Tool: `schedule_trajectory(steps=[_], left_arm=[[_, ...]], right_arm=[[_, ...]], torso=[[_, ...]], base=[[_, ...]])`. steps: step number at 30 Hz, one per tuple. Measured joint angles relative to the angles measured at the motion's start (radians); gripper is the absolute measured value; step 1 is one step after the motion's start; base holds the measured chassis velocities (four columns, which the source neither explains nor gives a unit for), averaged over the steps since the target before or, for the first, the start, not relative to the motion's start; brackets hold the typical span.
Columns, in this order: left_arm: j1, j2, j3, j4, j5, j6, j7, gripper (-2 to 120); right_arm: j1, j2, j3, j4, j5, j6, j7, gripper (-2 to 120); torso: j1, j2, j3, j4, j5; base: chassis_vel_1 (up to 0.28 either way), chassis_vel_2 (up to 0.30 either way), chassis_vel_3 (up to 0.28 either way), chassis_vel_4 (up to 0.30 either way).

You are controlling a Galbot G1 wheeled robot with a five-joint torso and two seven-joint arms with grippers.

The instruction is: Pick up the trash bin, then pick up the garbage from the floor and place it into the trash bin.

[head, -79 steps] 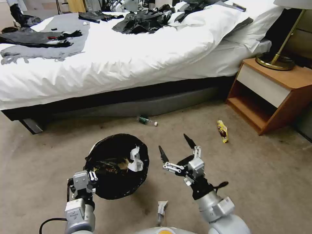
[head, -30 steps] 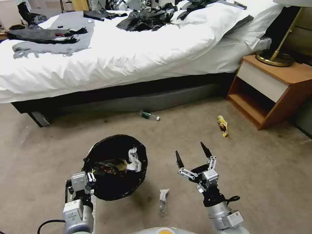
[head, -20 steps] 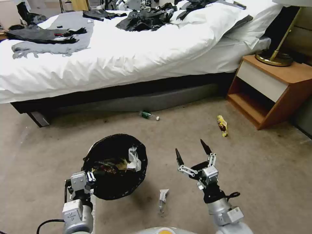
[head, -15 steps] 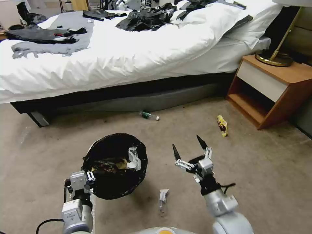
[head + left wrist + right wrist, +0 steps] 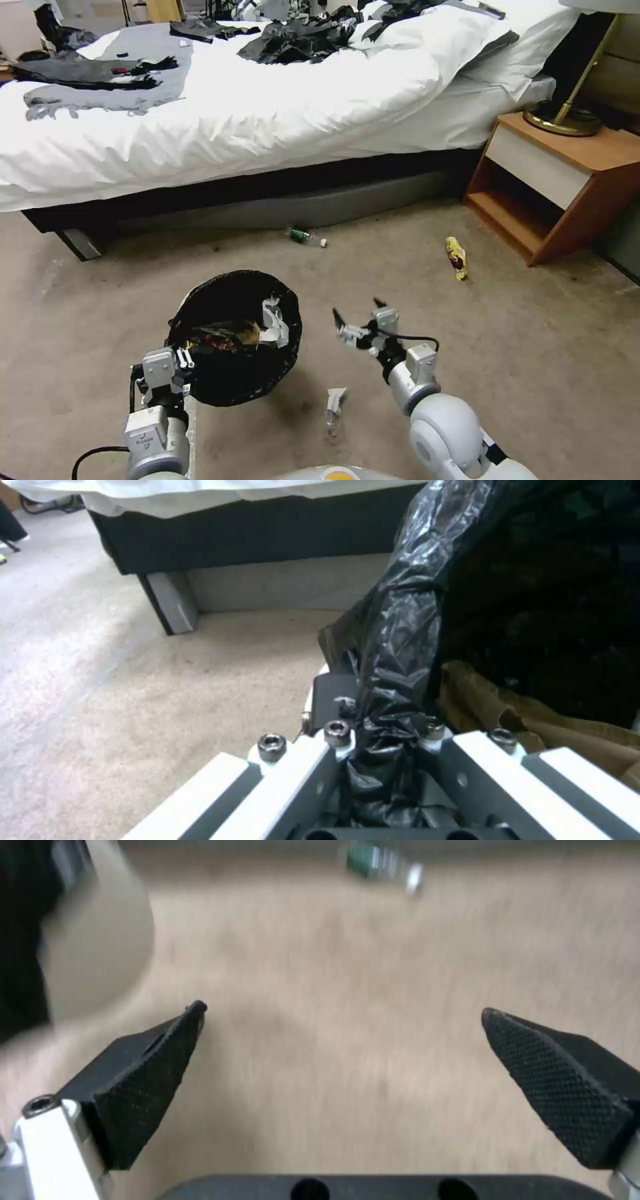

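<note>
The right hand (image 5: 357, 319) is hovering with fingers spread, the small bottle (image 5: 305, 237) lying crosswise ahead by the bed (image 5: 267, 120); the left hand (image 5: 175, 365) is clamping the trash bin (image 5: 233, 337) rim beside it

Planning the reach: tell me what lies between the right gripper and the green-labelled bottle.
Bare carpet between right gripper and bottle, seen in head view.

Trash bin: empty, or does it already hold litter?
Not empty. White paper and brownish scraps lie inside the trash bin, whose rim the left gripper clamps.
</note>
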Motion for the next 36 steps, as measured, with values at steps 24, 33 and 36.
schedule_trajectory(steps=[24, 33, 36], left_arm=[[-0.003, -0.007, 0.011, 0.028, 0.012, 0.0, -0.002, 0], [-0.002, -0.014, 0.019, 0.031, 0.023, -0.001, -0.003, 0], [-0.001, -0.015, 0.019, 0.031, 0.023, -0.001, -0.003, 0]], right_arm=[[0.184, 0.016, -0.154, -0.235, 0.265, -0.307, 0.024, 100], [0.214, 0.093, -0.168, -0.323, 0.267, -0.324, 0.014, 100], [0.215, 0.1, -0.168, -0.334, 0.263, -0.324, 0.012, 100]], torso=[[0.0, 0.0, 0.0, 0.0, -0.0002], [0.0, 0.0, 0.0, 0.0001, -0.0001], [0.0, 0.0, 0.0, 0.0001, -0.0001]], base=[[0.0, 0.0, 0.0, 0.0], [0.0, 0.0, 0.0, 0.0], [0.0, 0.0, 0.0, 0.0]])
